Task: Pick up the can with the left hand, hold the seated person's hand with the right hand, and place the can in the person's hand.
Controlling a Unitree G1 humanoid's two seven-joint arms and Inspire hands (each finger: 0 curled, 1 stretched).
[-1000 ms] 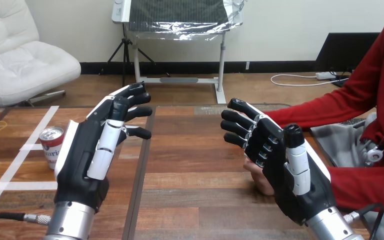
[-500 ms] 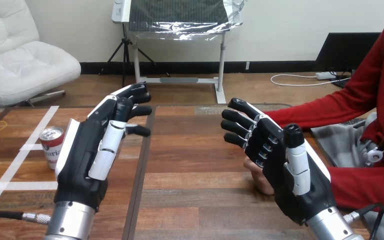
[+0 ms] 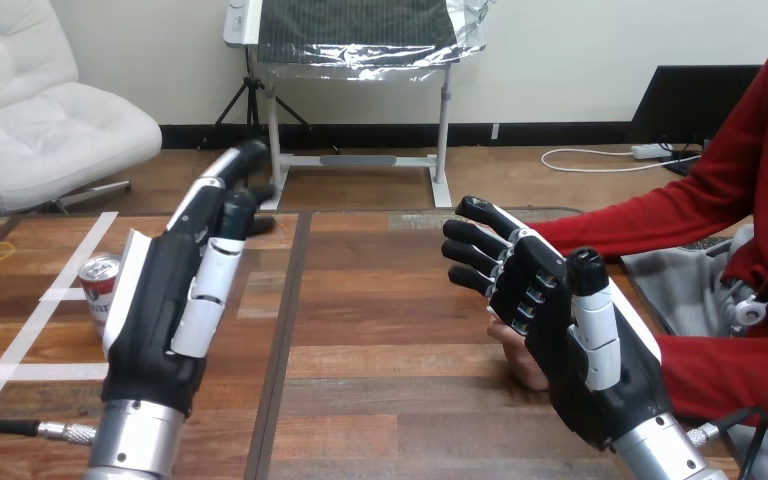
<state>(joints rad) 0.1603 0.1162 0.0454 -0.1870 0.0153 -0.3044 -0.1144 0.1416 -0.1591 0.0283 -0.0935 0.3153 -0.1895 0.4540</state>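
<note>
Your left hand point(image 3: 165, 300) raised, fingers partly bent, can point(image 3: 97, 283) just beside it on the table point(image 3: 380, 330), your right hand point(image 3: 560, 330) loose-fingered, person's hand point(image 3: 517, 360) beside its palm.

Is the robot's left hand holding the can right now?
No, the can stands on the table beside the left hand, whose fingers are partly bent.

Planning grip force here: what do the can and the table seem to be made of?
The can is probably metal: shiny silver rim, printed red-and-white wall. The table looks like varnished wood: brown planks with grain, slight sheen.
</note>
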